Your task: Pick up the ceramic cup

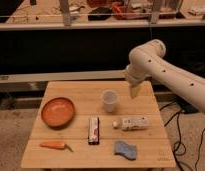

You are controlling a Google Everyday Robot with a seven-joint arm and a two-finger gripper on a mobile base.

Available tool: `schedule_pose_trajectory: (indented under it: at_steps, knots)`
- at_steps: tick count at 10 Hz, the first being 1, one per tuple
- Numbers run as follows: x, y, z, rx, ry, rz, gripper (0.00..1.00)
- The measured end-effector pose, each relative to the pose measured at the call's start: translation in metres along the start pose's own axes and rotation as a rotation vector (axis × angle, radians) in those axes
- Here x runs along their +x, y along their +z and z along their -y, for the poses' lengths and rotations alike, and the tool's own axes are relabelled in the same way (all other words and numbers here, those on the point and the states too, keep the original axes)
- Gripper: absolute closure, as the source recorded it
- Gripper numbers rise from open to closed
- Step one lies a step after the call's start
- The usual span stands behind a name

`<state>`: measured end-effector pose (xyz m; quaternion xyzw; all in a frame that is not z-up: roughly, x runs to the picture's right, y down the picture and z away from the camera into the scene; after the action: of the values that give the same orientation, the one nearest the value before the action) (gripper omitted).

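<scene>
Warm, fairly dim light falls from above onto the tabletop [81,95], the brightest area. Behind the tabletop, the background sinks into deep shadow. The pale gripper [135,91], above the tabletop's far right edge, catches the light, its underside shaded.

The gripper [135,91] hangs right of the view's middle, pointing down and tapering to a pale tip. Directly above it sits the thick wrist section [134,74], tilted slightly so its top leans right of the gripper. Above and to the right of the gripper is the rounded elbow joint [152,50]. From there the long white arm [182,80] slopes down, away to the gripper's right
</scene>
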<state>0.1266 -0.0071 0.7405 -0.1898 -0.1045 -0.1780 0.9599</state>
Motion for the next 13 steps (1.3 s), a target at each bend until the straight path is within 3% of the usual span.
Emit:
schedule_pose_trajectory:
  at_steps: [4, 7, 11, 13]
  knots:
    - [-0.003, 0.014, 0.002, -0.007, -0.040, 0.020, 0.20]
    - [-0.011, 0.047, -0.002, -0.025, -0.071, 0.063, 0.20]
    - [-0.015, 0.062, -0.005, -0.043, -0.091, 0.093, 0.20]
    - [-0.021, 0.083, -0.012, -0.056, -0.106, 0.116, 0.20]
